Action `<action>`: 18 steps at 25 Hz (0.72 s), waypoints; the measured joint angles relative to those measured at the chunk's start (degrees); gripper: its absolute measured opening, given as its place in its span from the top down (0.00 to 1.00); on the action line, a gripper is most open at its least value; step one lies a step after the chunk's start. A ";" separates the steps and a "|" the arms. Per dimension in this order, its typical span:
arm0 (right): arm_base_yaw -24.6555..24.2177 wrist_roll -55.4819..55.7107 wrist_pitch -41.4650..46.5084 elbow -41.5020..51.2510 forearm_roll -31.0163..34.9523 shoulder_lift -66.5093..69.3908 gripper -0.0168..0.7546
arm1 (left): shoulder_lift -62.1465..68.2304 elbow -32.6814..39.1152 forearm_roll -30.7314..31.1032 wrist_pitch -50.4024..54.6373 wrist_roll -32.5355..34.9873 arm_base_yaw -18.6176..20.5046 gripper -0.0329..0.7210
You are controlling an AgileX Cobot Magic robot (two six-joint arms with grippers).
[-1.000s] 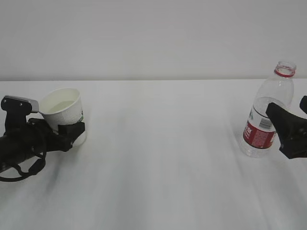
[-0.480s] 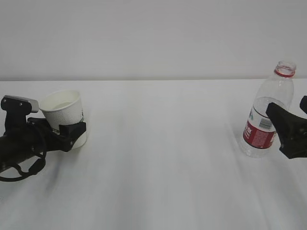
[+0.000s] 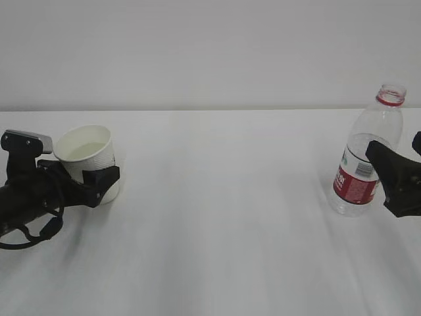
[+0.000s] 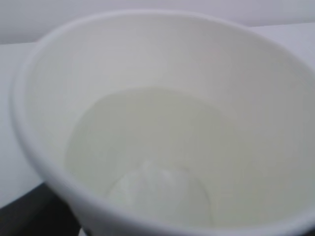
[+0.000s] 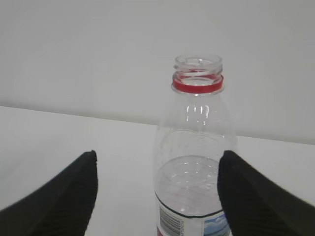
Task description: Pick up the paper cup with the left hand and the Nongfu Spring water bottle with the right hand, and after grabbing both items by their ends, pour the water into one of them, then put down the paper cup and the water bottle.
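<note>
Standing upright on the white surface (image 3: pixel 217 217), the paper cup (image 3: pixel 85 155) sat between the left gripper's (image 3: pixel 99 179) parted jaws, while the right gripper (image 3: pixel 395 184) still gripped the Nongfu Spring water bottle (image 3: pixel 368 155), only the cup apparently released

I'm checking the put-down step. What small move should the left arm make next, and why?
Probably draw the left end effector straight back from the paper cup. The cup sits on the table with water inside, and the jaws look spread around it.
</note>
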 joint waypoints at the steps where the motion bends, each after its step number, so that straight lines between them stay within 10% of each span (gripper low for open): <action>1: 0.00 0.00 0.00 0.00 0.13 0.00 0.24 | 0.00 0.00 0.10 -0.18 0.00 0.00 0.06; 18: 0.00 0.00 0.00 0.00 1.12 0.00 0.24 | -0.50 3.90 -0.11 -2.06 0.10 0.00 0.05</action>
